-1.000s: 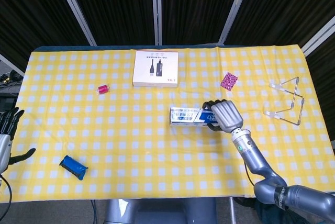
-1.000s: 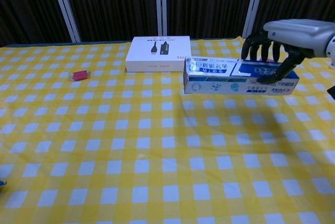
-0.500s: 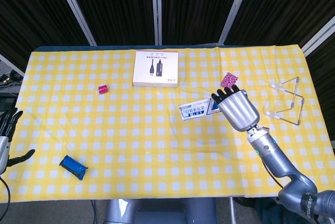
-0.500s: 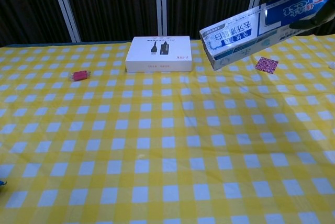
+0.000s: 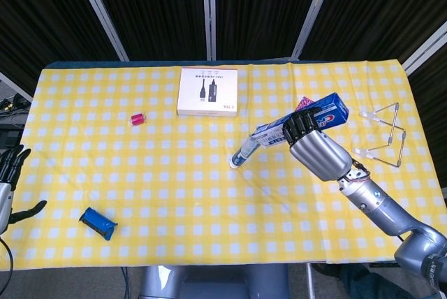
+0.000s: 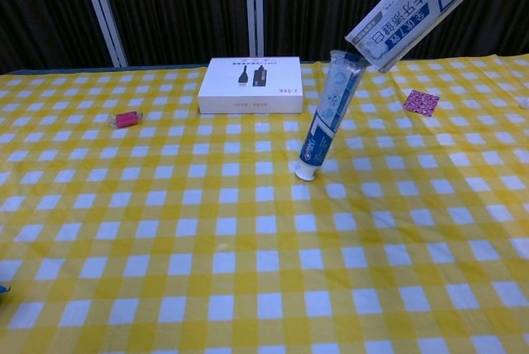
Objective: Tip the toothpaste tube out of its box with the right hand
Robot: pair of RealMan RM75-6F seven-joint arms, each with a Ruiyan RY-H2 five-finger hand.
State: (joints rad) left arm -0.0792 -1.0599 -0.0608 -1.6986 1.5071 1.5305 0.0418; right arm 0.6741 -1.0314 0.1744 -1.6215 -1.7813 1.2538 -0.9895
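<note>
My right hand (image 5: 318, 147) grips the blue-and-white toothpaste box (image 5: 307, 119), raised above the table and tilted with its open end down to the left. In the chest view the box (image 6: 417, 11) slants across the top right corner, and the hand itself is out of that frame. The toothpaste tube (image 6: 324, 118) has slid all the way out; its white cap touches the yellow checked cloth and its flat tail is just outside the box mouth. From the head view the tube (image 5: 246, 151) pokes out below the box. My left hand (image 5: 8, 187) hangs open at the far left edge, holding nothing.
A white cable box (image 5: 207, 91) lies at the back centre. A small red object (image 5: 137, 119) sits left of it, a blue packet (image 5: 97, 223) near the front left, a magenta square (image 6: 421, 102) and a wire stand (image 5: 370, 154) at the right.
My right hand lifted the box off the table and tipped its open end downward. The tube slid out until its cap landed on the cloth. The left hand stayed put.
</note>
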